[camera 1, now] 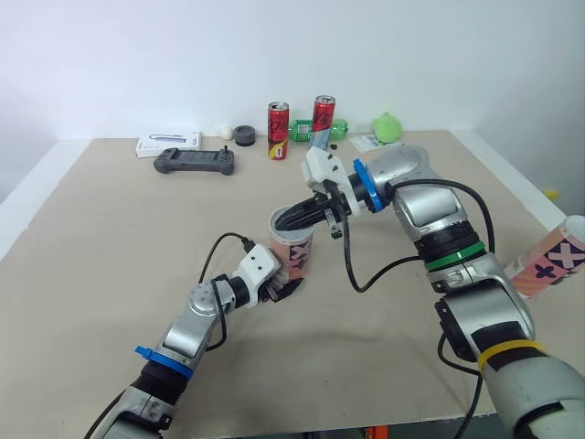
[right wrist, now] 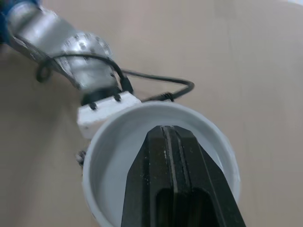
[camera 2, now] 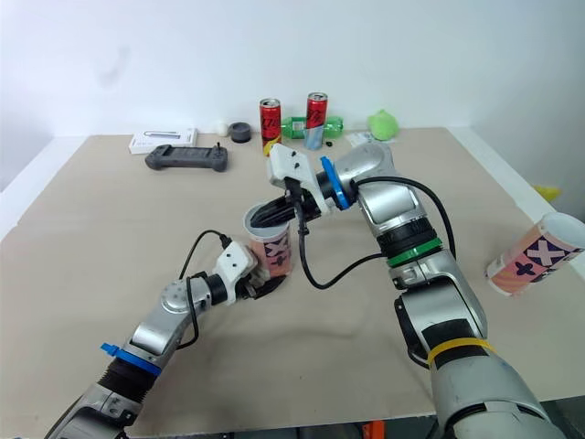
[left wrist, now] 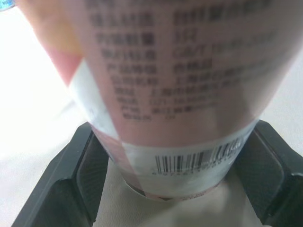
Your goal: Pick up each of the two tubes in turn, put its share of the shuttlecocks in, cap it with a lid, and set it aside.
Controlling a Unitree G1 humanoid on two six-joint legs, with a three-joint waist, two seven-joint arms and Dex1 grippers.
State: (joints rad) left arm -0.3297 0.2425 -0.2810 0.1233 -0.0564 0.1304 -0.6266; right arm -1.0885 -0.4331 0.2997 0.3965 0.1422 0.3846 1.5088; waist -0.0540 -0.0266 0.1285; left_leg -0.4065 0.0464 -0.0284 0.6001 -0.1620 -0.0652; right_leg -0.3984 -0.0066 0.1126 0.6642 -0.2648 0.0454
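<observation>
A pink and white tube (camera 1: 294, 249) stands upright near the middle of the table, its open mouth up. My left gripper (camera 1: 279, 285) is shut on its base, one black finger (left wrist: 80, 175) on each side of the barcode end. My right gripper (camera 1: 294, 219) reaches in from above and the right. Its fingers (right wrist: 170, 142) are pressed together and dip into the tube's mouth (right wrist: 113, 156); I see nothing between them. A second tube (camera 2: 535, 254) with dark cross marks stands upright at the table's right edge.
Along the far edge are two red cans (camera 1: 278, 130), a green bottle (camera 1: 306, 131), a green lump (camera 1: 388, 126), a dark round cap (camera 1: 244, 134), a grey game controller (camera 1: 194, 162) and a white box (camera 1: 169, 143). Black cables loop beside the tube.
</observation>
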